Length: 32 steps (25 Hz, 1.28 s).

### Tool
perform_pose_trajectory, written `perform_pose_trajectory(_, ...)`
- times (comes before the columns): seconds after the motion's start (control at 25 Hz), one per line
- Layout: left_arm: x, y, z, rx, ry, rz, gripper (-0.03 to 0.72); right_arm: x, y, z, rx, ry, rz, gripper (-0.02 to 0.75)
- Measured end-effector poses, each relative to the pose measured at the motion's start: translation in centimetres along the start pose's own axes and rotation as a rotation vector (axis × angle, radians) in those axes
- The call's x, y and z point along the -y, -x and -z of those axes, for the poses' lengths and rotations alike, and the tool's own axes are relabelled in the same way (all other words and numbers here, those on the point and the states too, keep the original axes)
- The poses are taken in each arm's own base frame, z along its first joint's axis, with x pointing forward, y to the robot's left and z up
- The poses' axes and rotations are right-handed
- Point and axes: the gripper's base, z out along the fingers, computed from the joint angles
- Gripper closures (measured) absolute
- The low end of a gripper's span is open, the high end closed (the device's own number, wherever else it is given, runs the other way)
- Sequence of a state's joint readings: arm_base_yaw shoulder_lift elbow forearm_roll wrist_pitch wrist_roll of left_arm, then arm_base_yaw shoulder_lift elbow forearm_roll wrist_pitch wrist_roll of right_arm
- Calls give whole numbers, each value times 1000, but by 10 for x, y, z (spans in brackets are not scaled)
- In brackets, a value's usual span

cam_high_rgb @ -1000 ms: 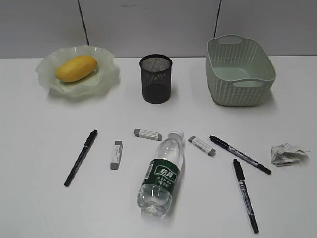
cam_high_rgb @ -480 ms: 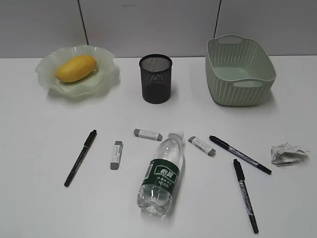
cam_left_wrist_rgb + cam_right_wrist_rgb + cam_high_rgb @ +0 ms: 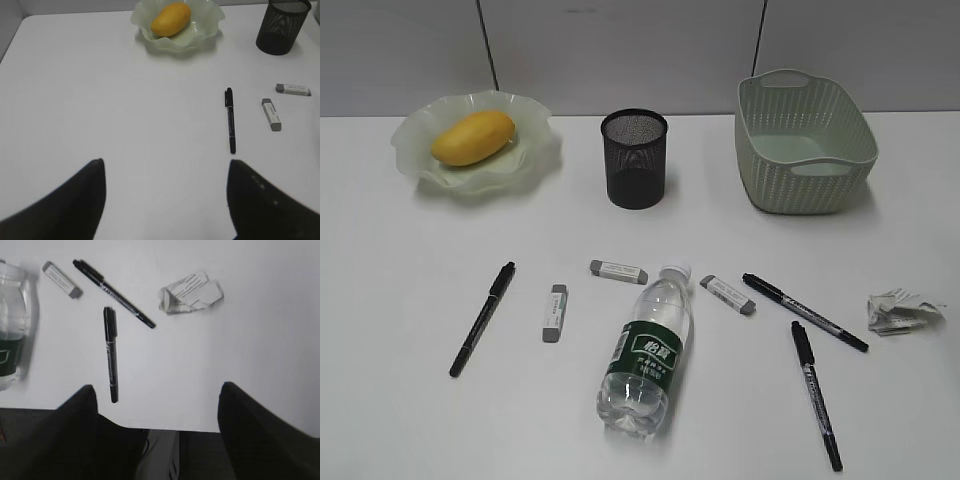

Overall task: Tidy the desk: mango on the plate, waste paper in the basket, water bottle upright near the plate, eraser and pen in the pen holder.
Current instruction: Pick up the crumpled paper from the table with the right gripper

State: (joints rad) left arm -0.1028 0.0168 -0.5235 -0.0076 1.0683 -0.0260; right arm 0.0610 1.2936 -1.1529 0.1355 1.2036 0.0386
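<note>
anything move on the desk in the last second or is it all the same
Nothing visibly changed. The mango lies on the plate as before, and the water bottle lies on its side with the pens, erasers and waste paper where they were. The pen holder and basket stand in the same spots. Nothing was picked up or let go.
</note>
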Motion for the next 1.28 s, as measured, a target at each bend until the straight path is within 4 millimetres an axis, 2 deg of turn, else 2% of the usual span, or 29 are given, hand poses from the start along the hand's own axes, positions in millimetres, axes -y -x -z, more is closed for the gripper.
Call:
perform_pose_trajectory(0.24,0,0,0,0,0,0,117,-23,20,-58,-111,10,45,150)
perform_pose_trajectory(0.44,0,0,0,0,0,0,117,-22,32,-99,-158,-5,31,150)
perform_pose_trajectory(0.6,0,0,0,0,1,-1,117,-17,30,-130,-190,-38,28,151)
perform_pose_trajectory(1.04,0,0,0,0,1,-1,117,-6,23,-191,-250,-90,10,212)
perform_pose_trajectory(1.28,0,0,0,0,1,-1,117,-1,23,-205,-247,-127,17,246)
